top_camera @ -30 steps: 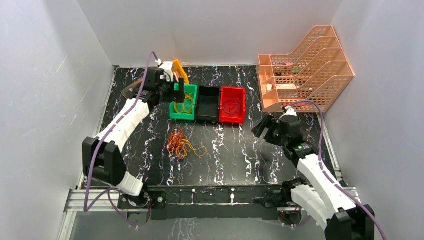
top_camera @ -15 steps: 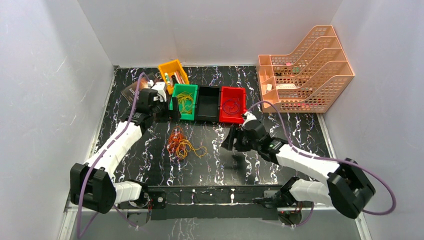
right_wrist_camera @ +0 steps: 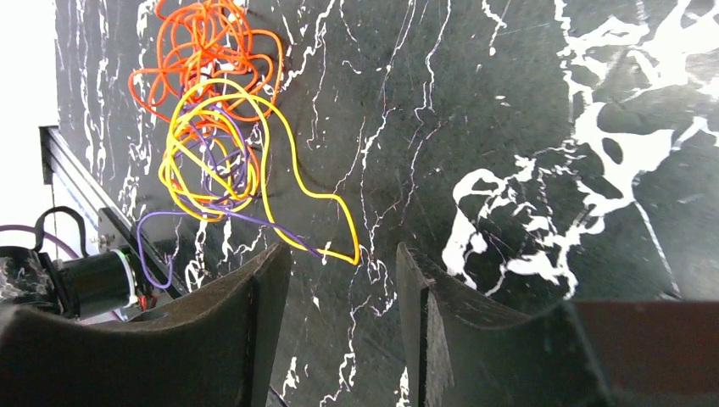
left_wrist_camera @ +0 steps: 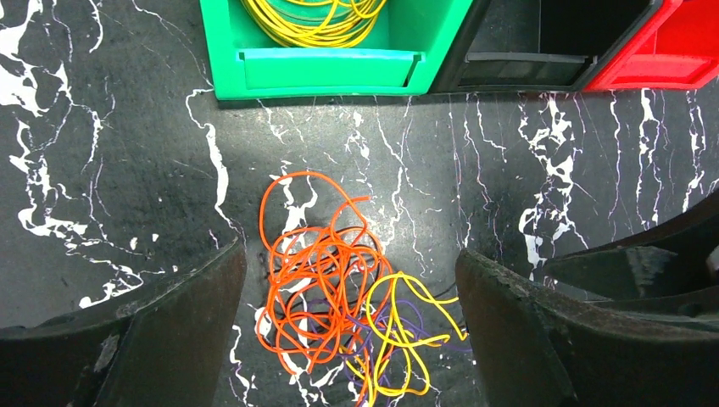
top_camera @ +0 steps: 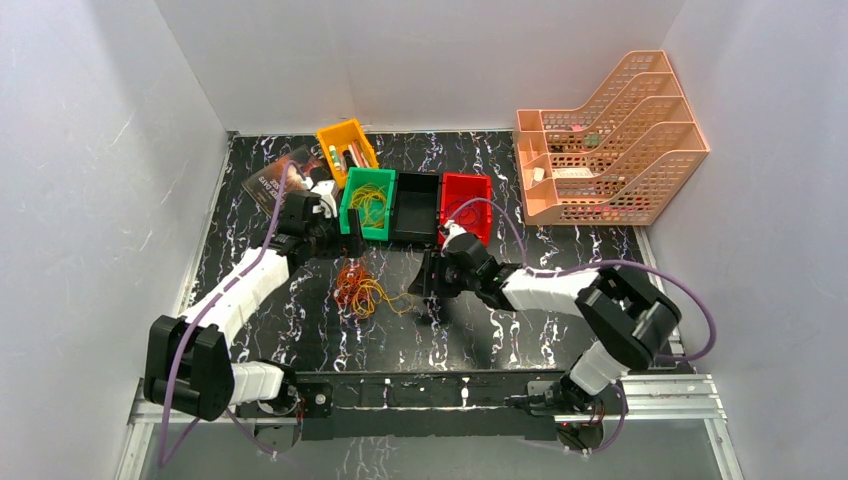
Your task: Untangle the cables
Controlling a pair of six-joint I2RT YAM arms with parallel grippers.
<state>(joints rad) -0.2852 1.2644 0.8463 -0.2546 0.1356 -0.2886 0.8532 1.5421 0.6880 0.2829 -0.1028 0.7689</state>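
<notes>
The cables (top_camera: 362,288) lie in a tangle on the black marbled table, in front of the bins. In the left wrist view the orange loops (left_wrist_camera: 318,280) sit between my open fingers, with yellow and thin purple loops (left_wrist_camera: 407,331) to their right. My left gripper (top_camera: 345,240) hovers open just behind the tangle (left_wrist_camera: 349,263). My right gripper (top_camera: 428,282) is open at the tangle's right side. In the right wrist view a long yellow loop (right_wrist_camera: 339,229) ends just ahead of the gap between its jaws (right_wrist_camera: 343,254), apparently untouched.
A green bin (top_camera: 347,205) holding yellow cables (left_wrist_camera: 318,17), a black bin (top_camera: 417,205) and a red bin (top_camera: 485,215) stand in a row behind the tangle. A yellow bin (top_camera: 345,140) and a dark packet (top_camera: 270,180) are at the back left. A peach file rack (top_camera: 600,130) is at the back right.
My right arm swung left across the table to the tangle's right side. My left gripper came back from over the green bin and down toward the tangle.
</notes>
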